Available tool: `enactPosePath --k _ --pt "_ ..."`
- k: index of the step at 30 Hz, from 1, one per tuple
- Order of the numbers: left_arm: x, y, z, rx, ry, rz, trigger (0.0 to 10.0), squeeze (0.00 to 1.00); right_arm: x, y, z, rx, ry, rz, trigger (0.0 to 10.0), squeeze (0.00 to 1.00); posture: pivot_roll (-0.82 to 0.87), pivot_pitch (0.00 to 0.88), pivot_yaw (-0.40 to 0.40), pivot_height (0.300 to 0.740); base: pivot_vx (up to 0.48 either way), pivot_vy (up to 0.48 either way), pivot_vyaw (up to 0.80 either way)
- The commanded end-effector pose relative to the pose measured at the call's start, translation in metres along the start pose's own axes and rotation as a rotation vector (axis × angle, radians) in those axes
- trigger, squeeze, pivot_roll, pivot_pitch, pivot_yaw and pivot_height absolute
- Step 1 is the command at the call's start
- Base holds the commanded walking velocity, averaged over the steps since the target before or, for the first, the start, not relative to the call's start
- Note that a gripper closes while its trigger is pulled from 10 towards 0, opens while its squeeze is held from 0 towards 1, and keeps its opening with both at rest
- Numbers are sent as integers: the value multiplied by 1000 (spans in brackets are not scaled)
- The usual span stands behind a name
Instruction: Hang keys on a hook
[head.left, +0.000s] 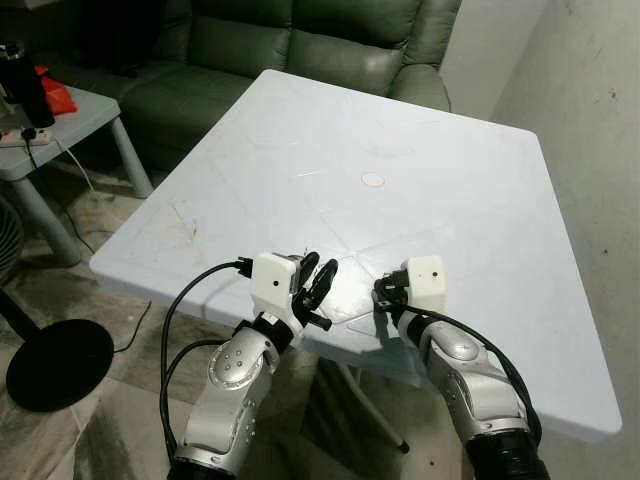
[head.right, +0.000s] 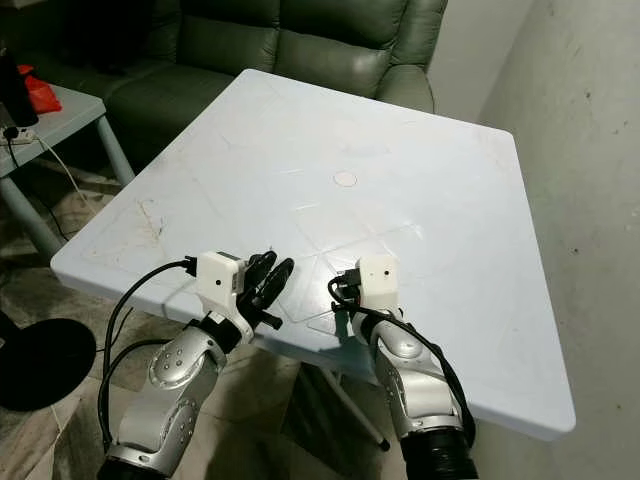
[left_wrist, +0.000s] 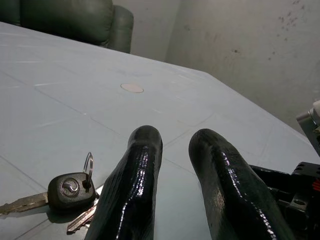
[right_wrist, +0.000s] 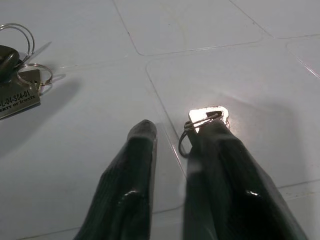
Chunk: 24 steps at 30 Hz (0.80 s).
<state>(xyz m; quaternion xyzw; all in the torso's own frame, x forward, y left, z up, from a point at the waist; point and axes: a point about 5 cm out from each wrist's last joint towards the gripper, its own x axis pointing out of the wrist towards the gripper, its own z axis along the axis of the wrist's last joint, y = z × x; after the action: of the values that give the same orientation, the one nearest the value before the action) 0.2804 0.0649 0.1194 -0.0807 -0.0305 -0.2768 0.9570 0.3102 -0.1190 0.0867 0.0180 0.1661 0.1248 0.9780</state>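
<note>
A bunch of keys (left_wrist: 70, 187) with a black fob, a ring and a silver blade lies on the white table (head.left: 450, 180) near its front edge. My left gripper (left_wrist: 177, 137) hovers just beside them, open, with nothing between its fingers. In the right wrist view the keys (right_wrist: 20, 85) lie further off with a metal tag and rings. My right gripper (right_wrist: 175, 131) is low over the table, open, and a small shiny metal piece with a wire loop (right_wrist: 209, 115) lies at the tip of one finger. From the head, my left gripper points forward.
A round cap (head.left: 372, 180) marks the table's middle. A green sofa (head.left: 300, 40) stands behind the table, a wall (head.left: 590, 90) on the right. On the left are a small side table (head.left: 75, 118) with a dark bottle (head.left: 22, 80), and a fan base (head.left: 55, 360) on the floor.
</note>
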Motion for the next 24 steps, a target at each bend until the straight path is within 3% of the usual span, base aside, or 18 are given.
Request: enactPosePath --k 1,2,3,4,20,22,23,24 --pt "-1 -2 2 -1 -4 4 10000 0 -1 -3 -12 21 67 -13 10000 1000 -24 86 -120 740 0 0 0" --pt "-1 -2 2 -1 -4 5 10000 0 -1 -3 -12 22 70 -14 10000 910 -24 89 -121 740 0 0 0" --pt "-1 -1 2 0 -4 5 10000 0 -1 -2 -12 26 73 -18 10000 231 -24 89 -121 740 0 0 0" --pt "-1 -1 2 0 -3 5 10000 0 0 -2 -12 30 85 -27 10000 0 -24 89 -121 740 0 0 0" --pt "-1 -2 2 7 -2 1 10000 0 5 -1 -14 119 138 -186 10000 0 -23 92 -117 740 0 0 0" --pt "-1 -2 2 9 -2 1 10000 0 5 -1 -15 132 145 -198 9804 0 -23 92 -117 740 0 0 0" --pt "-1 -2 2 9 -2 1 10000 0 6 -2 -16 141 160 -213 8980 0 -23 92 -117 740 0 0 0" --pt "-1 -2 2 9 -2 1 10000 0 6 -2 -16 149 163 -214 8980 0 -23 92 -117 740 0 0 0"
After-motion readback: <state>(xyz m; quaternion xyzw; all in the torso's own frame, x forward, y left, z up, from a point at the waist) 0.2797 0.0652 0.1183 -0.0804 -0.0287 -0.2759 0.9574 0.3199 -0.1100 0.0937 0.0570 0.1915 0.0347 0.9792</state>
